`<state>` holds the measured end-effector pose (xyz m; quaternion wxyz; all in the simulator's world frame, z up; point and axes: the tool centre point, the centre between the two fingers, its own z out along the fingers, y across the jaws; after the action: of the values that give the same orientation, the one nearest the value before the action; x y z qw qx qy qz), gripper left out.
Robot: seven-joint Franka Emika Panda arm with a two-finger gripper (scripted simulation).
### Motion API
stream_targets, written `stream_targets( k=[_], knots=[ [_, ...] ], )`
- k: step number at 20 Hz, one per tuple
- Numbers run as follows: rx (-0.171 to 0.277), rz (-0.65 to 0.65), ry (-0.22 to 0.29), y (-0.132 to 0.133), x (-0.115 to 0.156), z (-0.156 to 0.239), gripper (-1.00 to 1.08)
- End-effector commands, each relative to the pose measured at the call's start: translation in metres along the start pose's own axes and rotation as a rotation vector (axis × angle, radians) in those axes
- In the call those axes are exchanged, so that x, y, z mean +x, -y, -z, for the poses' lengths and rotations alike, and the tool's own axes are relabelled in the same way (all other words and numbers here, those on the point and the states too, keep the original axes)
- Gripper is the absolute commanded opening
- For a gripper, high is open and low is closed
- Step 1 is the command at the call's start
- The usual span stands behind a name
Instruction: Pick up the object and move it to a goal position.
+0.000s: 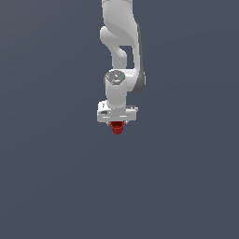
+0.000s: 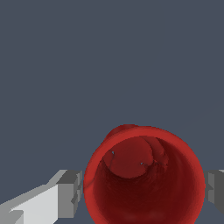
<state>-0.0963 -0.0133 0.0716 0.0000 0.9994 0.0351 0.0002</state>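
You're seeing one dark-red object (image 1: 117, 128) hanging directly under the white gripper (image 1: 117, 124), its top hidden by the gripper body. In the wrist view its open rim (image 2: 144, 179) is cut off by the frame, with two grey fingers (image 2: 70, 192) closing against its sides, gripping it. Plain grey background is surrounding everything.

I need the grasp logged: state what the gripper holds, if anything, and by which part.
The gripper holds the dark-red cup-like object, one finger on each side of its outer wall just below the rim, its opening facing the wrist.
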Motion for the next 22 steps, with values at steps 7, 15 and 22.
stream_targets(
  k=[7, 15, 22],
  knots=[
    [0.000, 0.001, 0.000, 0.000, 0.000, -0.024, 1.00],
    [0.000, 0.001, 0.000, 0.000, 0.000, -0.024, -1.00],
    [0.000, 0.001, 0.000, 0.003, 0.000, -0.023, -1.00]
  ],
)
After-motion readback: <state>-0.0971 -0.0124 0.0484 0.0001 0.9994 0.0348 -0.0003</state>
